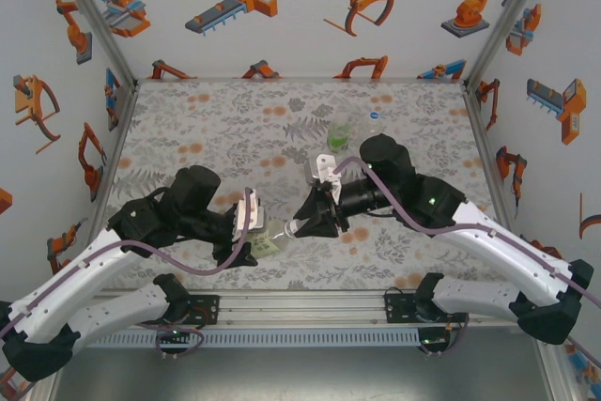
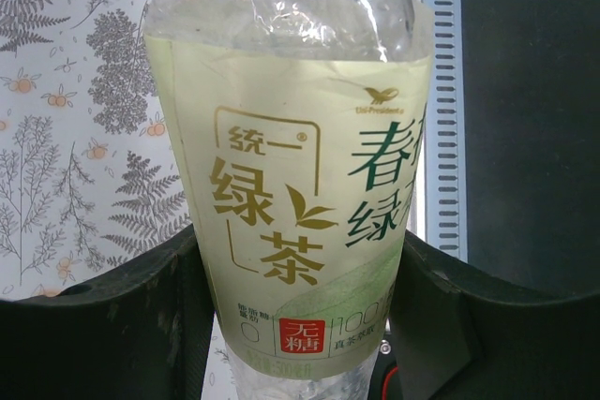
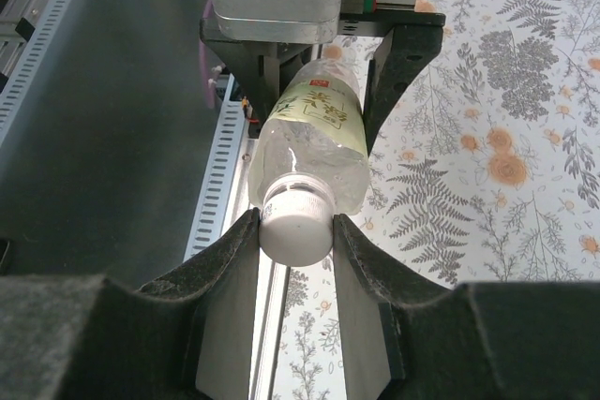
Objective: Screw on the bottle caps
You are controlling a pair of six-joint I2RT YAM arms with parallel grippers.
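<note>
A clear bottle with a yellow-green label (image 1: 267, 244) is held tilted, cap end up, above the table's near edge. My left gripper (image 1: 246, 232) is shut on its labelled body (image 2: 291, 194), one black finger (image 2: 112, 325) on each side. A white cap (image 3: 297, 224) sits on the bottle's neck. My right gripper (image 3: 298, 250) is shut on that cap, both pads pressed against its sides. In the top view the cap (image 1: 291, 225) lies between the right gripper's (image 1: 302, 224) fingertips. From the right wrist, the bottle (image 3: 314, 133) runs back into the left gripper (image 3: 319, 81).
Two more bottles stand at the back of the floral table: one with a bright green label (image 1: 340, 133) and a nearly plain one (image 1: 373, 123). The slotted aluminium rail (image 1: 300, 309) runs along the near edge under the held bottle.
</note>
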